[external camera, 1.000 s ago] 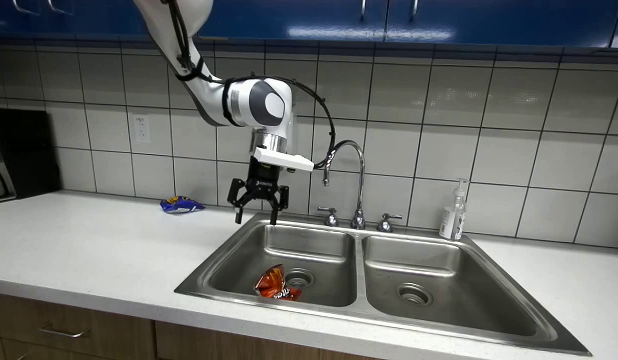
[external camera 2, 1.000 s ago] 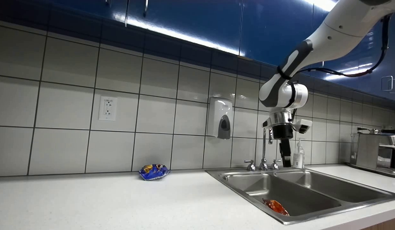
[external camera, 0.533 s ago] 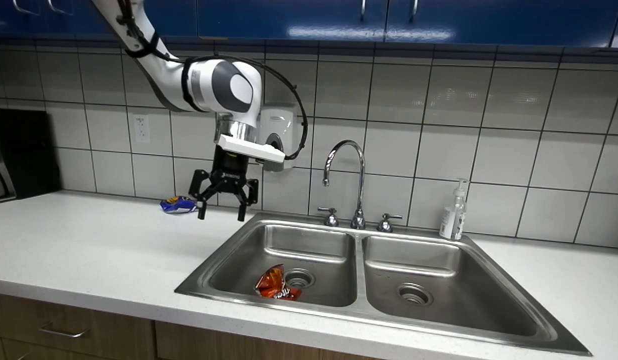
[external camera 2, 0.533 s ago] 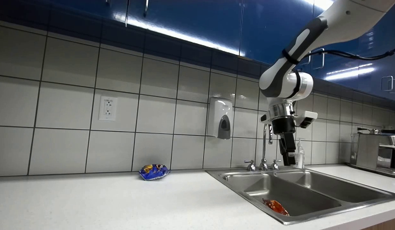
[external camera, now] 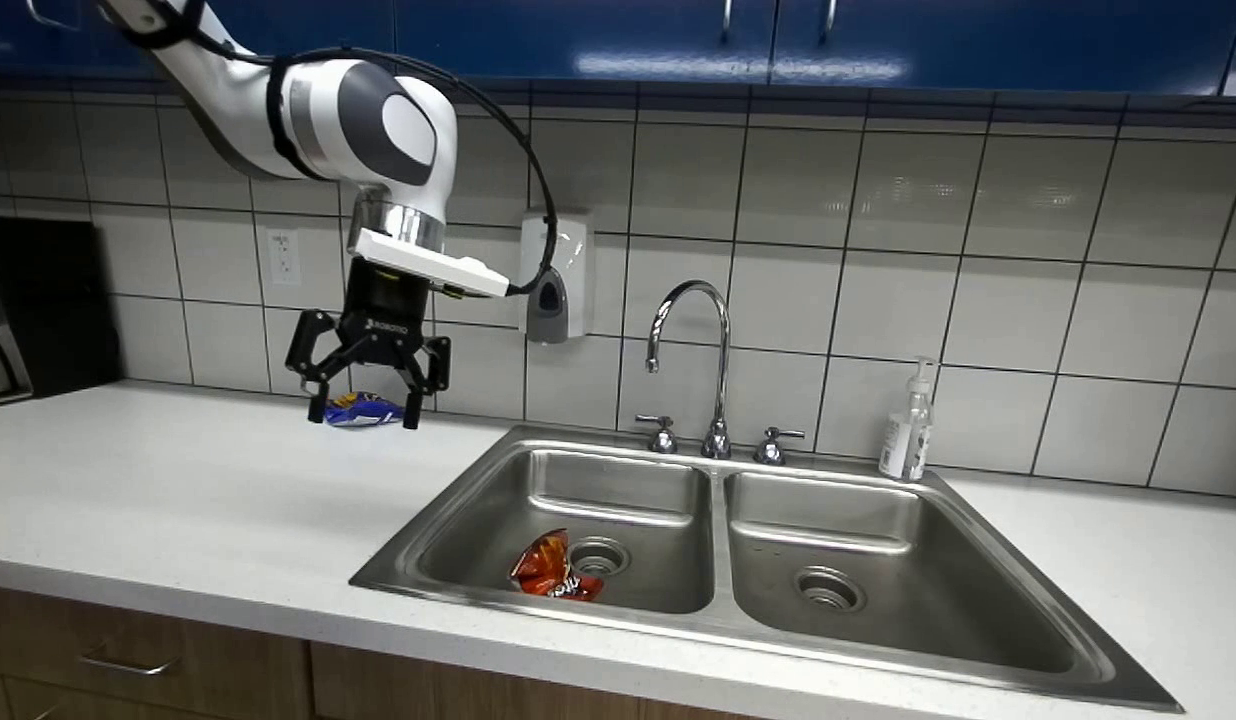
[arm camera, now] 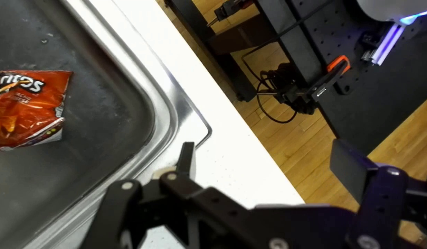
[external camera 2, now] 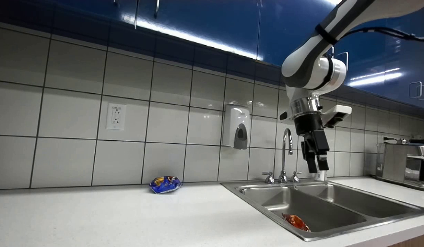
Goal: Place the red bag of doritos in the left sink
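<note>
- White tiled wall (external camera: pixel 878 215), with blue cabinets (external camera: pixel 578 40) above.
- Pale counter (external camera: pixel 178 480) running along it.
- Left sink (external camera: pixel 618 485), set into that counter.
- Black gripper (external camera: pixel 364 417) up in the air ahead of me, jaws spread well apart.
- Red bag of Doritos (external camera: pixel 546 568), crumpled, lying in that sink just beside the drain (external camera: pixel 600 556).
- Blue packet (external camera 2: pixel 165 185) by the wall.

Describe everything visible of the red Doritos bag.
The red bag of doritos looks like crumpled, shiny foil, with white "ritos" lettering and orange chip-like print; the wrist view cuts off one end. It lies on the floor of the left sink, beside the drain; the open gripper does not touch it.
</note>
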You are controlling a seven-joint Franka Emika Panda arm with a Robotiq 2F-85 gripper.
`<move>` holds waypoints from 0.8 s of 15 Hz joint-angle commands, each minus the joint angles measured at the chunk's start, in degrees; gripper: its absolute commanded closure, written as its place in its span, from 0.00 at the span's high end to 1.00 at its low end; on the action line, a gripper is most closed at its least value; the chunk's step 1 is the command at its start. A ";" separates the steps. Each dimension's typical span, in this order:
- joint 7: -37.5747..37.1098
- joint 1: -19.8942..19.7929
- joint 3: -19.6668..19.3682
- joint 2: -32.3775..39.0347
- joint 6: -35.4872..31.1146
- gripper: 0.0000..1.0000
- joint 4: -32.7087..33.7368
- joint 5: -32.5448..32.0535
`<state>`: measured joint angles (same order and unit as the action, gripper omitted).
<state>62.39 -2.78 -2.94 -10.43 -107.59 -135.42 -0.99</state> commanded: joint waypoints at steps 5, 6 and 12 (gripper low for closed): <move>-0.16 3.03 -0.67 -4.79 4.13 1.00 -2.69 -0.15; -0.16 3.15 -0.67 -5.11 4.23 1.00 -2.91 -0.15; -0.16 3.16 -0.70 -5.22 4.25 1.00 -3.19 -0.15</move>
